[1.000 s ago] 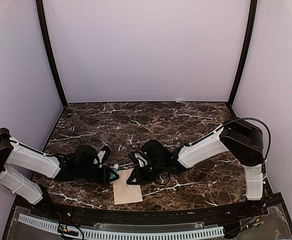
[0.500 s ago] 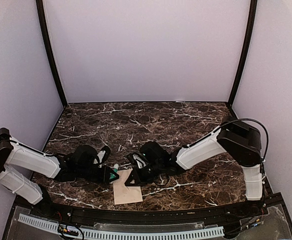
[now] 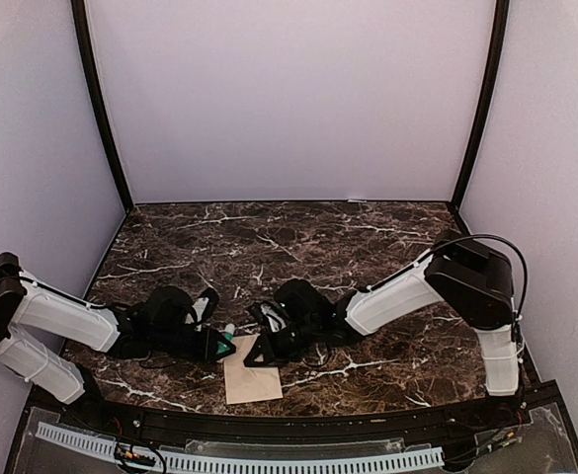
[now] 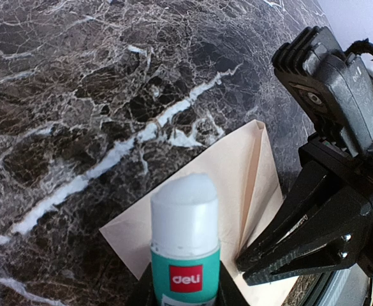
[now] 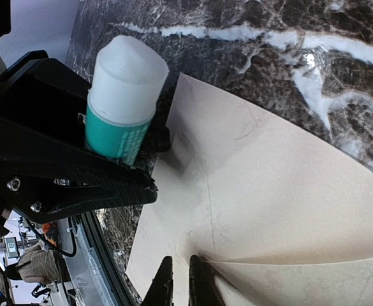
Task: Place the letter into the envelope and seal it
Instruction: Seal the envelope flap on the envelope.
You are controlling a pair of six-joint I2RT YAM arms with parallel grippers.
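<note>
- Dark brown marble-patterned table [image 4: 78, 95], glossy and veined in white.
- Cream-beige paper envelope [image 5: 269, 191]: thin, matte and creased along diagonal folds. It lies flat near the table's near edge, between the two grippers.
- Teal plastic glue stick [image 4: 185, 236]: cylindrical, with a red label and a rounded white waxy top.
- Left gripper [image 3: 219, 344]: black jaws clamped on the stick's body, its tip just over the envelope's edge.
- Right gripper [image 5: 181, 280]: jaws almost together, touching the edge of the envelope's flap.
</note>
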